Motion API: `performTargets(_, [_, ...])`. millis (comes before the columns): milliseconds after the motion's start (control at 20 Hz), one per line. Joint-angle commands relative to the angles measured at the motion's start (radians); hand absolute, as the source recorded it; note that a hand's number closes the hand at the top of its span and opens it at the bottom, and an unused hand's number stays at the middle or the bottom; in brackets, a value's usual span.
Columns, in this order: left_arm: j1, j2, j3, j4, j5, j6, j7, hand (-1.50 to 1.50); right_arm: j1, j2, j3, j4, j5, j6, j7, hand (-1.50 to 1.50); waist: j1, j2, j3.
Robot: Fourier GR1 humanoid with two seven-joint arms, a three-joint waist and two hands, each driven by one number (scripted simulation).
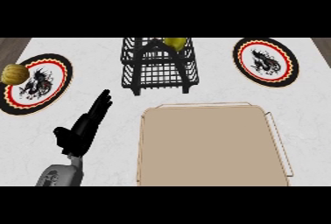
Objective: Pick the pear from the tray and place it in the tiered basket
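Pear (174, 42) sits in the tiered basket (158, 65), tray (210, 146) bare.
Left hand (84, 127), lower left, is open with straight fingers; the pear seems to lie near the basket's rim, so a bump could roll it out.

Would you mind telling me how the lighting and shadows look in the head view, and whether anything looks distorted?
Head view: light is even, no glare on the counter; the tiered basket casts little shadow; the tray widens toward the lower edge, and both plates look taller than wide.

Pear (174, 42) partly behind tiered basket (159, 65) wires.
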Motion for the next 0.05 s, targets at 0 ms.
performTargets(0, [-0.018,0.008,0.010,-0.008,0.007,-0.009,0.028,0.00,0.092,-0.128,-0.023,-0.023,-0.041,0.160,-0.012,-1.50,0.000,0.000,0.000])
